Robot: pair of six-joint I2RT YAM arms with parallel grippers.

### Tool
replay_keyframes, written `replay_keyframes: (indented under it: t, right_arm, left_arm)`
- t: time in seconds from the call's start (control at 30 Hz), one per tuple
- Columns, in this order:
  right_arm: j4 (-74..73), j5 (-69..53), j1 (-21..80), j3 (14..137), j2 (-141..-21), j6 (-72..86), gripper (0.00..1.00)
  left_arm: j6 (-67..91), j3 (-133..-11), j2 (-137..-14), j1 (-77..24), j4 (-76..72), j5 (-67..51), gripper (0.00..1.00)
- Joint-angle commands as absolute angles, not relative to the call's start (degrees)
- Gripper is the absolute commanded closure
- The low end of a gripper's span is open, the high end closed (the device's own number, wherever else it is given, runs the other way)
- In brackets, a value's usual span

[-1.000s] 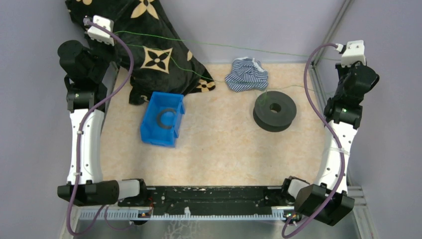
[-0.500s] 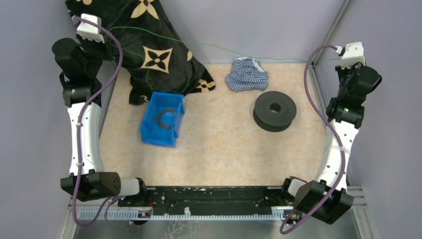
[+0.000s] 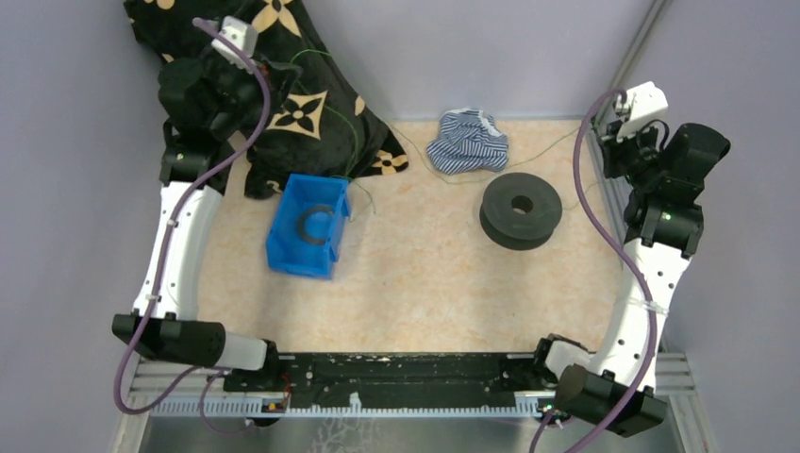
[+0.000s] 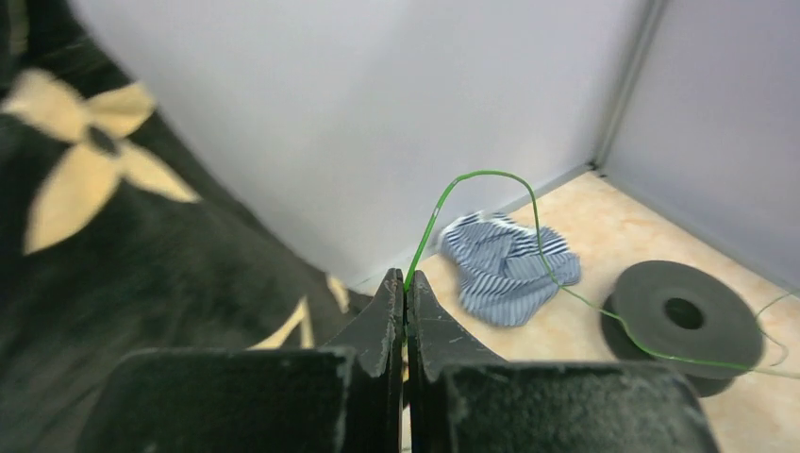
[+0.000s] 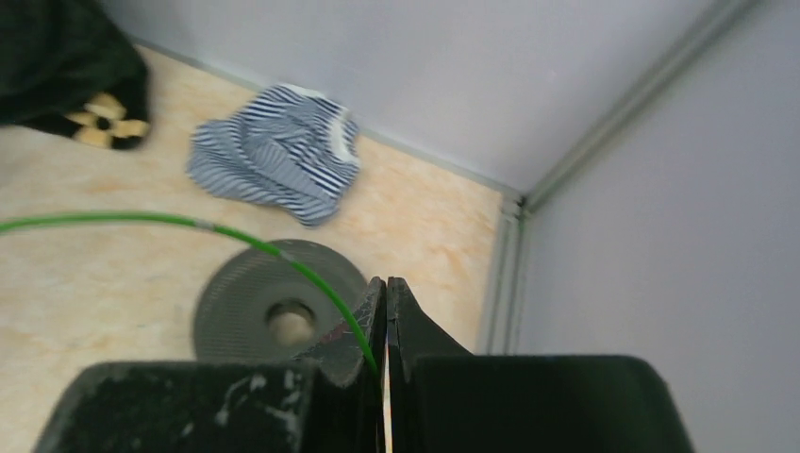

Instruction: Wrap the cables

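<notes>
The cable is a thin green wire (image 3: 542, 151) that hangs slack between my two grippers. It sags over the black patterned cloth (image 3: 311, 113) and the table by the black spool (image 3: 520, 209). My left gripper (image 3: 275, 71) is raised at the back left over that cloth. In the left wrist view it (image 4: 408, 278) is shut on the wire (image 4: 491, 174), which arcs up and runs off toward the spool (image 4: 684, 316). My right gripper (image 3: 604, 132) is at the back right. In the right wrist view it (image 5: 386, 283) is shut on the wire (image 5: 236, 236) above the spool (image 5: 278, 311).
A blue bin (image 3: 283, 247) holding a black ring (image 3: 318, 225) stands left of centre. A crumpled striped cloth (image 3: 467, 142) lies at the back, also in both wrist views (image 4: 509, 264) (image 5: 274, 156). Grey walls close the back and sides, with a metal post (image 3: 637, 47) at the back right corner.
Both grippers have moved inward toward each other, by about the same amount. The wire, stretched nearly straight across the back before, now hangs slack and sags onto the cloth and table.
</notes>
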State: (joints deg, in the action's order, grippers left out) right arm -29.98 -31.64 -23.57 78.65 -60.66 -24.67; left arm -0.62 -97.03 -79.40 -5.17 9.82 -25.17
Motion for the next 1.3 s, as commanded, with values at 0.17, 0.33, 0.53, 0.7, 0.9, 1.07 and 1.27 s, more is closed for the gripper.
replay_keyframes:
  t: [0.17,0.33,0.53,0.7,0.9,1.07,1.27]
  right_arm:
    - [-37.7,-45.9,-10.2,87.6,-60.0,-16.7,1.00]
    - [-37.2,-50.3,-7.3,88.7,-61.5,-12.4,1.00]
    - [-35.7,-50.3,-5.3,87.2,-61.5,-11.1,1.00]
    - [-34.5,-47.3,-4.7,86.2,-61.3,-10.7,1.00]
    - [-38.2,-45.8,-4.1,86.9,-62.3,-12.7,1.00]
    - [-39.7,-44.5,-3.4,86.6,-61.7,-13.0,1.00]
    - [-41.0,-44.0,-2.9,86.9,-61.3,-12.9,1.00]
  left_arm:
    - [2.3,-106.0,-90.3,-15.4,11.9,-26.3,1.00]
    - [0.2,-106.9,-96.3,-19.6,13.2,-23.0,1.00]
    - [-2.7,-105.5,-102.4,-20.4,13.6,-21.0,0.98]
    - [-5.6,-97.8,-100.4,-20.5,10.5,-22.4,0.98]
    - [-9.7,-89.8,-96.6,-20.5,6.4,-17.7,0.98]
    - [-12.0,-87.8,-95.8,-20.5,5.6,-14.8,0.98]
    - [-13.3,-86.5,-95.1,-20.4,4.5,-14.1,0.98]
